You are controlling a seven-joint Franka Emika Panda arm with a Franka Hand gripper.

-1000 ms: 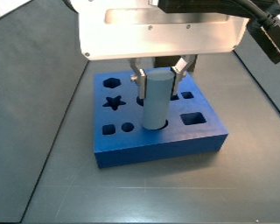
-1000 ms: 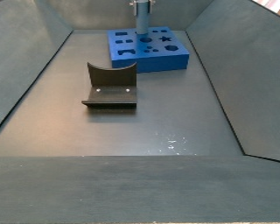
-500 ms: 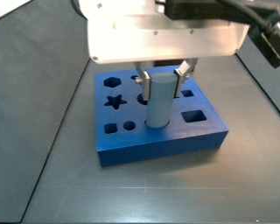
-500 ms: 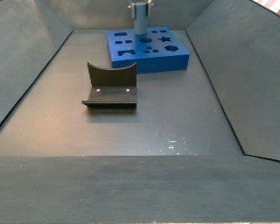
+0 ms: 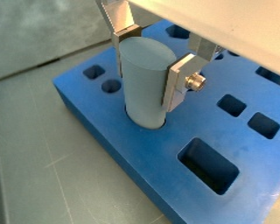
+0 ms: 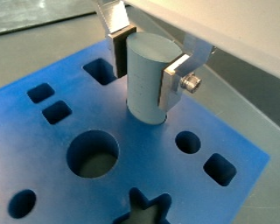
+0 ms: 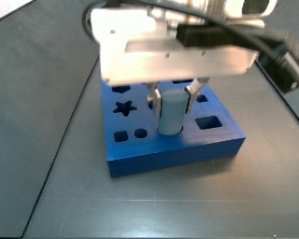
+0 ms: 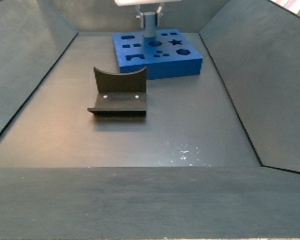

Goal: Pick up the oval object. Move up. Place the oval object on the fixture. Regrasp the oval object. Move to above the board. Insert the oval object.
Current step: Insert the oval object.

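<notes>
The pale blue-grey oval object [image 5: 145, 83] stands upright between my gripper [image 5: 152, 63] fingers, its lower end inside a hole of the blue board [image 5: 166, 166]. It shows the same way in the other wrist view [image 6: 149, 77], with the board [image 6: 60, 157] below. In a side view the gripper [image 7: 174, 93] holds the oval object [image 7: 172, 110] low in the board [image 7: 164, 154]. In the other side view the gripper [image 8: 149, 19] is over the board [image 8: 159, 54] at the far end, and the dark fixture [image 8: 117, 93] stands nearer, empty.
The board has several holes: a star [image 7: 122, 109], a square [image 7: 209, 121], a large round one [image 6: 94, 152] and a rectangular one [image 5: 209, 164]. Grey walls [image 8: 40, 84] enclose the floor. A black cable [image 7: 271, 47] hangs beside the wrist.
The gripper has come down with the oval object, which now sits deeper in the board's hole. The fixture has not moved.
</notes>
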